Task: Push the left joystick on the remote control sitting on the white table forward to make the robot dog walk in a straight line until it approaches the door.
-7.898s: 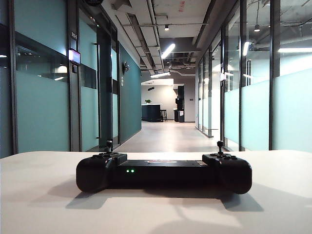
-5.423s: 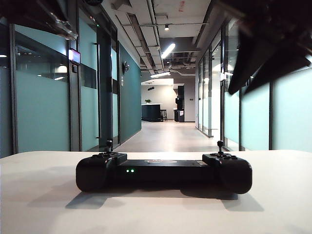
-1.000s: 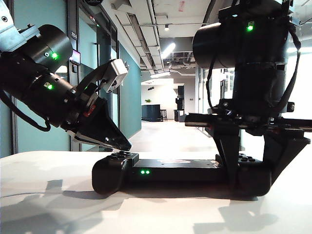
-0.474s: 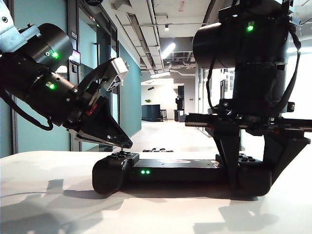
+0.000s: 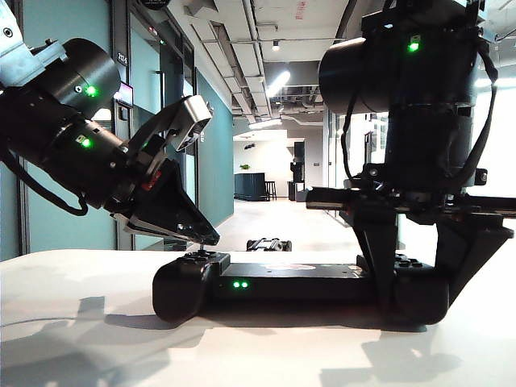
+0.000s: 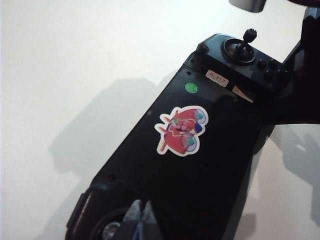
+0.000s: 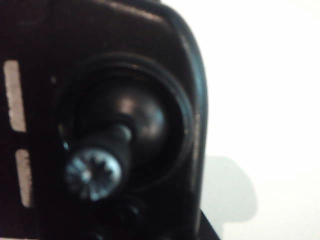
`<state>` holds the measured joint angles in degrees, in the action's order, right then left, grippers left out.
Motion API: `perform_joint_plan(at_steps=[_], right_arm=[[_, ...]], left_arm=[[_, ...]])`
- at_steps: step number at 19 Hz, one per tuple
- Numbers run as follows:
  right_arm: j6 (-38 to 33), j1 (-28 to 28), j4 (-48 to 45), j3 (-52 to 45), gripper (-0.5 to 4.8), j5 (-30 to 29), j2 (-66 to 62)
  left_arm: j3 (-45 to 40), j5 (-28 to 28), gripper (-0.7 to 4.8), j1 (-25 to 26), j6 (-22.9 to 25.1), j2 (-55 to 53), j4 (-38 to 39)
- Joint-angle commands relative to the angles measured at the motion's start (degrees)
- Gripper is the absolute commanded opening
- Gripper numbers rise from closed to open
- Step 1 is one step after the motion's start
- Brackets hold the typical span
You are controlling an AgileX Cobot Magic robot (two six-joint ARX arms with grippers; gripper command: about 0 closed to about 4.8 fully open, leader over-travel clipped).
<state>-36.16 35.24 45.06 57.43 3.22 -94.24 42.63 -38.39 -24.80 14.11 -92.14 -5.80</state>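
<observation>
1. Black wide gamepad-style remote control lies flat on the plain white matte worktop, 2 green LEDs lit beside its left lobe.
2. Left end effector, fingers pinched together, tip down on the left joystick spot; stick mostly hidden.
3. Right end effector straddles the right lobe, fingers clamped against its sides.
4. Small dark four-legged robot dog is on the corridor floor beyond the worktop.
</observation>
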Motion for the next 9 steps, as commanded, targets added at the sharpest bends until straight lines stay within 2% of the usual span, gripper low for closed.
perform_joint_plan(at_steps=[1,9], right_arm=[[0.22,-0.04,0.79,-0.07,1.11,-0.37,-0.04],[0.39,-0.02,0.79,-0.07,1.11,-0.39,-0.04]], left_arm=[[0.07,0.24,-0.05,-0.02,0.04,0.07,-1.2],[0.07,1.25,-0.05,-0.02,0.04,-0.28,-1.62]])
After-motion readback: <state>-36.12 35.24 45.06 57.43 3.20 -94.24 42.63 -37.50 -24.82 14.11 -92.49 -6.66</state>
